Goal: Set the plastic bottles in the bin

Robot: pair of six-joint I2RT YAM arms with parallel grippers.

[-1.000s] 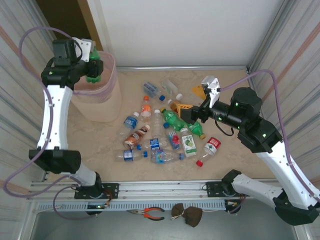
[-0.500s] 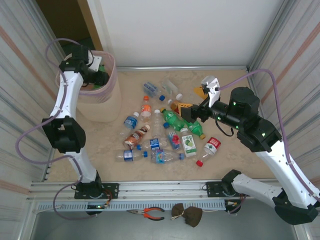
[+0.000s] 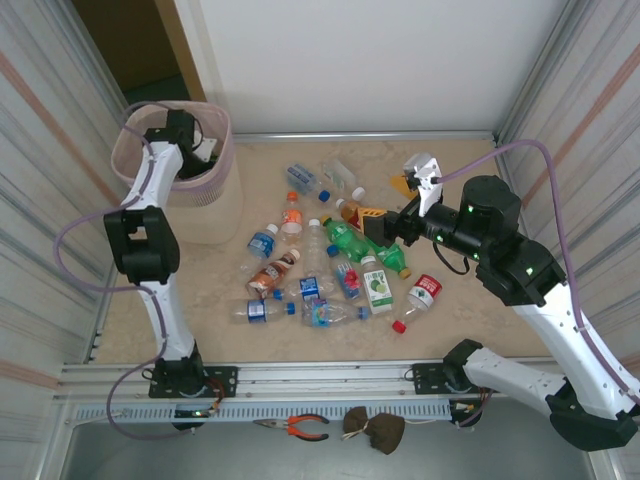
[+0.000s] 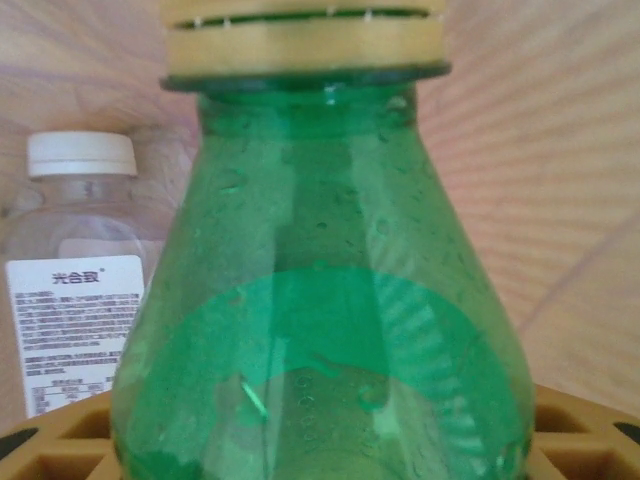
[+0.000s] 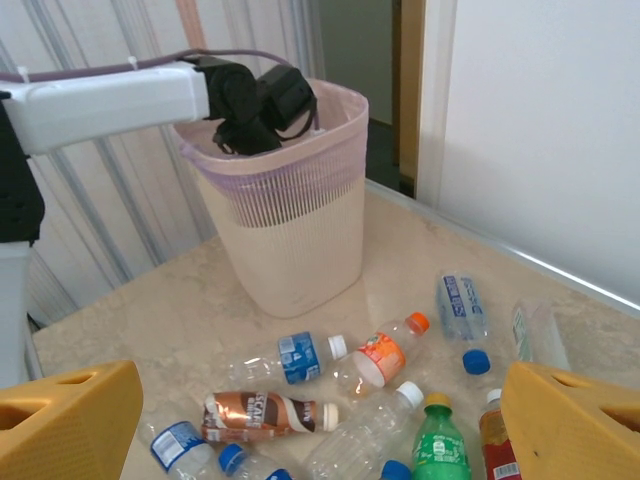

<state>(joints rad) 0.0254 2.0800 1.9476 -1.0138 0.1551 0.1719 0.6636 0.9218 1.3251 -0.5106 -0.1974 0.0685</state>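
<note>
Left fingers (image 4: pixel 60 448) clamped on green bottle (image 4: pixel 320 300) inside pink-lined bin (image 3: pixel 215 215), right fingers (image 5: pixel 570 420) apart above plastic bottles (image 3: pixel 378 290) scattered on tabletop (image 3: pixel 200 300)

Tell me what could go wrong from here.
1. The left claw holds the green bottle inside the bin. As it pulls out, it might snag the pink liner and tip the bin.
2. The right claw is open over crowded bottles. Reaching down for one may nudge a neighbour and send it rolling.
</note>
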